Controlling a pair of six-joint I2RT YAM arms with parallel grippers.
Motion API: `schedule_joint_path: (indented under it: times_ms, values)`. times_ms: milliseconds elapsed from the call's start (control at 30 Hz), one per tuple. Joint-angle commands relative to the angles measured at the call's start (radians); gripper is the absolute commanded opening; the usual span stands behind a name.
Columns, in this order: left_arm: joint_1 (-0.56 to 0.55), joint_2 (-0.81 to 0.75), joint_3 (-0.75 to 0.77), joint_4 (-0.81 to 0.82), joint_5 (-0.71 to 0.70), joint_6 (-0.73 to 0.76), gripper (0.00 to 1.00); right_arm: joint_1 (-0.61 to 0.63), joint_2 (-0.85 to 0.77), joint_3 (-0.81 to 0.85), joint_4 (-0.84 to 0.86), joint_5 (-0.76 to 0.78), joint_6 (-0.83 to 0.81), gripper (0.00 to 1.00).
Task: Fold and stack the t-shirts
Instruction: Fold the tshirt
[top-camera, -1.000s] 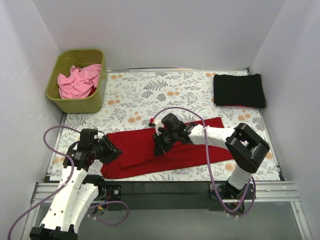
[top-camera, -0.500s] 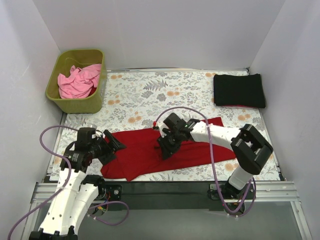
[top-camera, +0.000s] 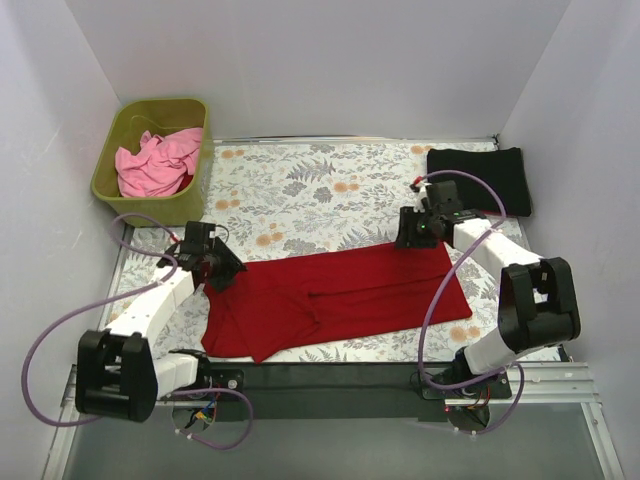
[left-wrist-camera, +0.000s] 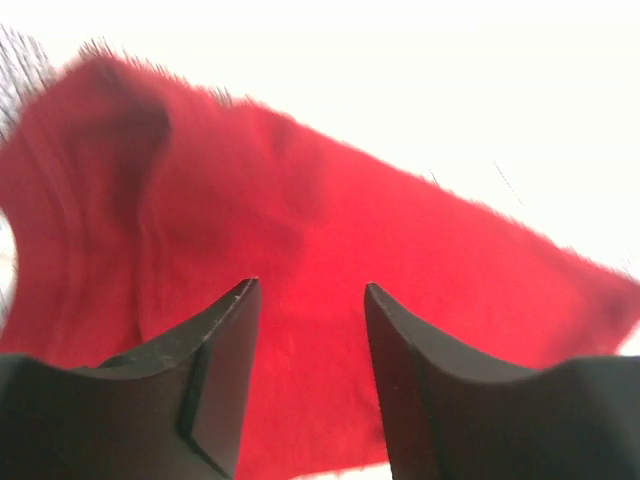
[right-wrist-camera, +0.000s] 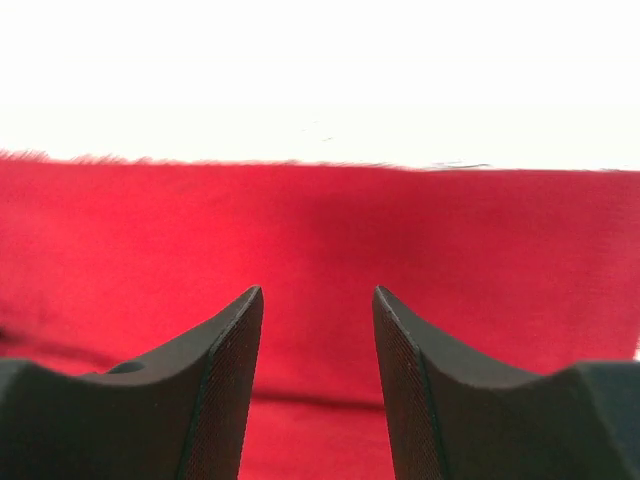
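Observation:
The dark red t-shirt (top-camera: 340, 300) lies spread flat across the near half of the floral table cloth. It fills the left wrist view (left-wrist-camera: 330, 230) and the right wrist view (right-wrist-camera: 320, 230). My left gripper (top-camera: 228, 273) is at the shirt's far left corner, jaws open and empty over the red cloth (left-wrist-camera: 305, 285). My right gripper (top-camera: 404, 238) is at the shirt's far edge near its right end, jaws open and empty over the cloth (right-wrist-camera: 318, 290). The black t-shirt (top-camera: 478, 180) lies folded at the back right. The light pink t-shirt (top-camera: 155, 165) is crumpled in the bin.
The olive-green bin (top-camera: 125, 195) stands at the back left corner. White walls close in the table on three sides. The floral table cloth (top-camera: 300, 190) shows bare between the bin and the black shirt.
The right arm has left the shirt's middle. The left gripper moved back to the far left corner, the right gripper back and right to the far edge. The shirt now lies flatter.

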Motion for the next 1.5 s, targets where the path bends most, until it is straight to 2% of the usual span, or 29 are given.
schedule_joint_path:
  times_ms: [0,167,267,433,533,667,867,1000,1067,1200,1333,1467]
  values:
    - [0.019,0.067,0.021,0.137,-0.129,0.036,0.42,-0.086,0.044,-0.045,0.119,-0.014,0.056,0.47]
    - [0.078,0.202,0.035,0.176,-0.142,0.068,0.36,-0.223,0.133,-0.099,0.192,-0.053,0.113,0.46]
    - [0.113,0.228,0.055,0.186,-0.184,0.102,0.35,-0.293,0.151,-0.138,0.208,-0.031,0.136,0.46]
    - [0.173,0.317,0.09,0.206,-0.189,0.137,0.35,-0.379,0.127,-0.229,0.244,-0.002,0.16,0.46]
    - [0.186,0.36,0.124,0.215,-0.187,0.154,0.35,-0.384,0.078,-0.249,0.248,0.021,0.159,0.46]
    - [0.189,0.348,0.136,0.263,-0.125,0.18,0.36,-0.384,0.026,-0.258,0.242,0.015,0.148,0.46]
    - [0.181,0.198,0.141,0.255,-0.06,0.194,0.5,-0.378,-0.077,-0.252,0.241,-0.071,0.13,0.46]
    - [0.16,0.046,0.138,0.197,-0.023,0.176,0.62,-0.333,-0.151,-0.252,0.213,-0.117,0.104,0.46]
    - [0.092,-0.003,0.127,0.154,-0.024,0.164,0.65,-0.293,-0.189,-0.25,0.192,-0.14,0.073,0.46]
    - [-0.024,-0.086,0.078,0.116,-0.024,0.141,0.65,-0.104,-0.225,-0.243,0.156,-0.128,0.035,0.46]
    - [-0.127,-0.069,0.006,0.117,-0.032,0.095,0.65,0.036,-0.203,-0.218,0.156,-0.157,0.015,0.45]
    - [-0.156,-0.005,-0.031,0.145,-0.032,0.058,0.63,0.141,-0.157,-0.195,0.15,-0.154,0.012,0.45]
